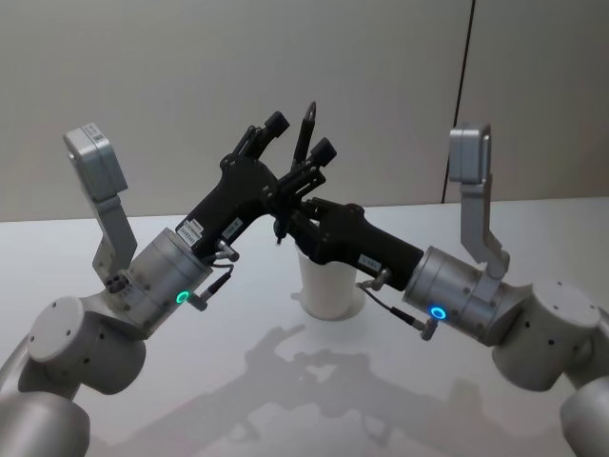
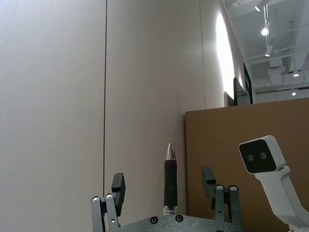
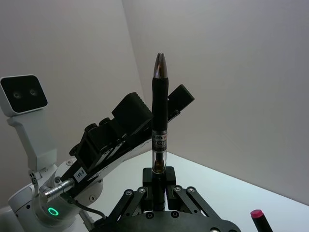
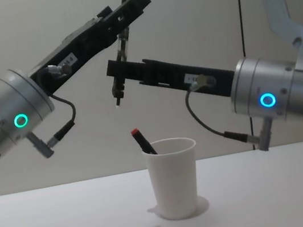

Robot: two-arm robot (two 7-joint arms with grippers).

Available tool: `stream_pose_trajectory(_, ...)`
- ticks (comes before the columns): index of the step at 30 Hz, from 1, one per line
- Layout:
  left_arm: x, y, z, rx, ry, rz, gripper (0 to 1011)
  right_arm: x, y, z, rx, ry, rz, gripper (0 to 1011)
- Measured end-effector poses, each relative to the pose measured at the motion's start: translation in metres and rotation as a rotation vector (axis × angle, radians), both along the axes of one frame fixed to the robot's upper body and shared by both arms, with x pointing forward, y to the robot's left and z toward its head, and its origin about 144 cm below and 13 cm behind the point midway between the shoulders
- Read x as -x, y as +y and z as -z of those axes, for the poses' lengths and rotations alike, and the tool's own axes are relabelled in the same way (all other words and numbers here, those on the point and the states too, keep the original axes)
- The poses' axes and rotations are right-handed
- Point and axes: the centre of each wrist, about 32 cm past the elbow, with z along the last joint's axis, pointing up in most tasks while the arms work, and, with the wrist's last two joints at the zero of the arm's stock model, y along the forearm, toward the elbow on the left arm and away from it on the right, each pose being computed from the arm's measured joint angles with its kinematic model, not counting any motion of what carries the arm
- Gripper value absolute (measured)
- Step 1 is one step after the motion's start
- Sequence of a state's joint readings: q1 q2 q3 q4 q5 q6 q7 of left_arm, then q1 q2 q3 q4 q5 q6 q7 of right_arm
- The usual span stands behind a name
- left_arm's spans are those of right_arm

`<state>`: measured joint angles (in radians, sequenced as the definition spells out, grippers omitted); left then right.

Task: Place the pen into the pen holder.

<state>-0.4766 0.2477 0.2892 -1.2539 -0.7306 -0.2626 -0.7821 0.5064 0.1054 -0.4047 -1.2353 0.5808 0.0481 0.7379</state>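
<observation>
Right claw [image 3: 157, 181] grips pen [image 3: 159, 121] upright, above pen holder [image 4: 173, 176]; left claw [image 2: 164, 193] spread open around it. Chest view shows red-capped pen [image 4: 142, 141] inside the holder.

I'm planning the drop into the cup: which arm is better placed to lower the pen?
Right, most likely. The right gripper is clamped on the pen, with the cup below it; the left gripper has its fingers open on either side of the pen.
</observation>
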Motion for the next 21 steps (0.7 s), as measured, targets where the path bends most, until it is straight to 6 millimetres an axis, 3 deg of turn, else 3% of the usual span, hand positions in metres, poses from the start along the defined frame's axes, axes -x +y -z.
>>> stream_pose_trajectory(21,0.0,0.0,0.0,0.0,0.0,0.0,1003,0.012,-0.021,0.0,0.033,-0.007,0.089,149)
